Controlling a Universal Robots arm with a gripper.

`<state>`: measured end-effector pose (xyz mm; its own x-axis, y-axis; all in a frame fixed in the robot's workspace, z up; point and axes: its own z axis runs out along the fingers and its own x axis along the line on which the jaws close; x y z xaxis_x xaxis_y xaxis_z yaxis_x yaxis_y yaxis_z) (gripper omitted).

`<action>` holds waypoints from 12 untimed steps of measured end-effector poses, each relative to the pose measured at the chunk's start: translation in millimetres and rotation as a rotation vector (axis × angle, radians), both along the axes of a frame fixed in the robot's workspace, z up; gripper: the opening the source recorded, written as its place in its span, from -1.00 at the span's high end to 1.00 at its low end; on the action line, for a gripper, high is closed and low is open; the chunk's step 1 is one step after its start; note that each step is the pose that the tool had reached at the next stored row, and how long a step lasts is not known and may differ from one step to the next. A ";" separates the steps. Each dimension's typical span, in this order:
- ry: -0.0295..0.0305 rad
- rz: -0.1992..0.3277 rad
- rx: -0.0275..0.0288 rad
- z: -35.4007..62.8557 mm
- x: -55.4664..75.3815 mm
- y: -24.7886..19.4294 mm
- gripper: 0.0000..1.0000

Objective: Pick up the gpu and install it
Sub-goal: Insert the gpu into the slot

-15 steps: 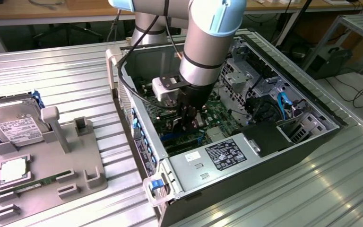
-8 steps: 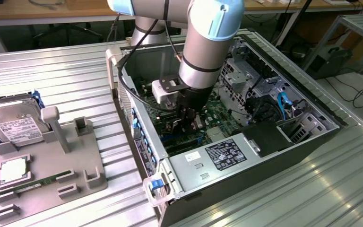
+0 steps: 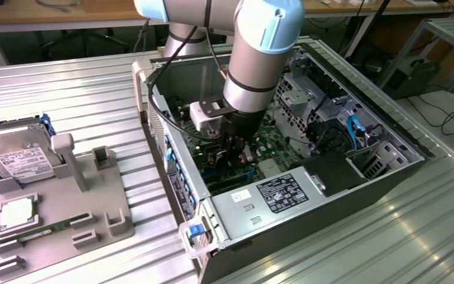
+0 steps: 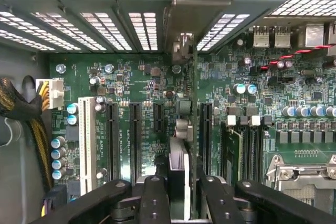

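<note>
1. Arm reaches down into the open computer case (image 3: pixel 385 155), which lies on its side on the ribbed metal table (image 3: pixel 69 94). The gripper (image 3: pixel 233 155) is deep inside, over the motherboard (image 3: pixel 278 145).

2. Wrist view: the gripper (image 4: pixel 181 192) has its black fingers (image 4: pixel 154 198) closed on the gpu (image 4: pixel 185 129), which is seen edge-on, as a thin vertical card running from the fingers toward the rear slot openings (image 4: pixel 142 27) of the case. The fingers press on the two flat faces of the card; judged, this keeps it upright and square to the board.

3. The card stands between the black expansion slots (image 4: pixel 135 140) on one side and the slot (image 4: pixel 206 135) next to the memory banks (image 4: pixel 247 150) on the other. Its metal bracket end (image 4: pixel 182 45) sits at the rear wall, near the vent slats. Whether the card's edge connector is in a slot, I cannot tell.

4. A white expansion slot (image 4: pixel 86 145) and a yellow-black cable bundle (image 4: pixel 31 124) lie off to the side, apart from the card. The empty CPU socket (image 4: pixel 302 177) is on the other side.

5. Exterior view's left: a grey parts fixture (image 3: pixel 69 207) on the table carries a hard drive (image 3: pixel 14 157), a CPU (image 3: pixel 16 214) and a memory stick (image 3: pixel 42 231). Its upright holders (image 3: pixel 104 158) stand vacant, consistent with the card having been taken from there.

6. Power supply (image 3: pixel 278 198) occupies the near corner of the case, well apart from the gripper.
</note>
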<state>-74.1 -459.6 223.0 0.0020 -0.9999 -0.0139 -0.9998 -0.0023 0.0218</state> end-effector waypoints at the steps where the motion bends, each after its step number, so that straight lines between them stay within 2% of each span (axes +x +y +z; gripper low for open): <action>1: -0.0001 0.000 -0.0003 -1.4 -0.4 -0.1 0.45; 2: -0.0017 0.000 0.0036 -7.2 -1.0 0.6 0.45; 3: -0.0018 0.000 0.0017 4.3 -1.1 0.2 0.18; 10: -0.0034 0.000 0.0017 37.4 -1.1 0.2 0.18; 12: -0.0037 0.000 0.0016 50.0 -1.1 0.2 0.18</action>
<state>-75.2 -459.4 273.0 0.0021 -0.9999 -0.0155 -0.9998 -0.0023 0.0181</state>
